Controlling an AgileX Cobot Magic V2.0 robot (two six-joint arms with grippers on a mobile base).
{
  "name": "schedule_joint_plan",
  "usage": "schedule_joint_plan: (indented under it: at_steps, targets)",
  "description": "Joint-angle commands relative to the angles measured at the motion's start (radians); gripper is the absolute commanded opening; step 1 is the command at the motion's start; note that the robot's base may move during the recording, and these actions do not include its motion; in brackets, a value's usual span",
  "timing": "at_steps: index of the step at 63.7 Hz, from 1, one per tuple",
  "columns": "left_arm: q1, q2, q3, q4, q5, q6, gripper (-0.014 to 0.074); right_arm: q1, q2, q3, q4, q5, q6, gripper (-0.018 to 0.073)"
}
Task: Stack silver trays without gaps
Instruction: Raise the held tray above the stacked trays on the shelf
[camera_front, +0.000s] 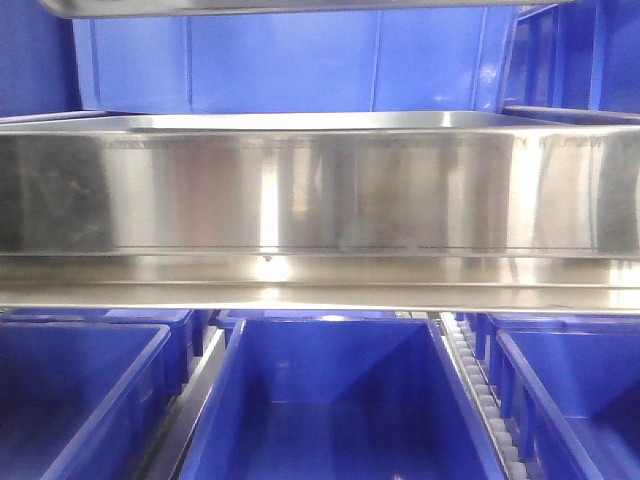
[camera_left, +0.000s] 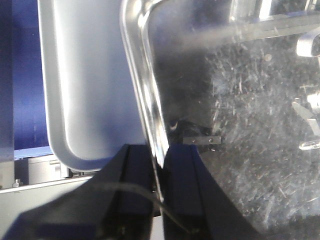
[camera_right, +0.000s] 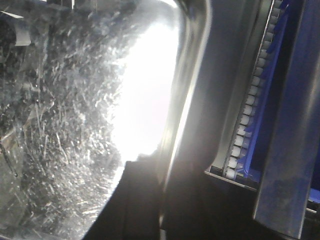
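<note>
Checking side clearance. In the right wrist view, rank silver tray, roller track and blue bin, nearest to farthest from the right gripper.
1. silver tray, rim inside the right gripper.
2. roller track, rightward in view.
3. blue bin, beyond the rollers, far right.

Steel shelf (camera_front: 320, 285), silver tray (camera_front: 300, 121) on its upper level, blue bins (camera_front: 340, 420) on roller tracks (camera_front: 478, 385) below

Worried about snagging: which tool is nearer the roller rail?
Right. The right tool grips the tray beside the roller rail; the left tool grips its opposite rim.
</note>
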Motion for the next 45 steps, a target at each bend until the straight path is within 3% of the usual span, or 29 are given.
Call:
schedule_joint_plan:
  at_steps: [1,16,32,45]
  targets:
    - [-0.004,-0.03,-0.022,0.041,0.073,0.029,-0.0048,-0.002,-0.033,-0.032,-0.043,-0.057,-0.028,0.0056]
    - [0.008,-0.017,-0.052,0.051,0.03,0.036,-0.0048,-0.024,-0.026,-0.047,-0.025,-0.049,-0.009,0.0056]
    - [0.122,0.117,-0.214,0.049,0.019,0.09,-0.0048,-0.114,0.093,-0.185,0.003,-0.033,-0.008,0.0056]
    - [0.21,0.214,-0.241,0.035,-0.034,0.117,-0.0048,-0.148,0.216,-0.203,0.006,-0.04,-0.008,0.0056]
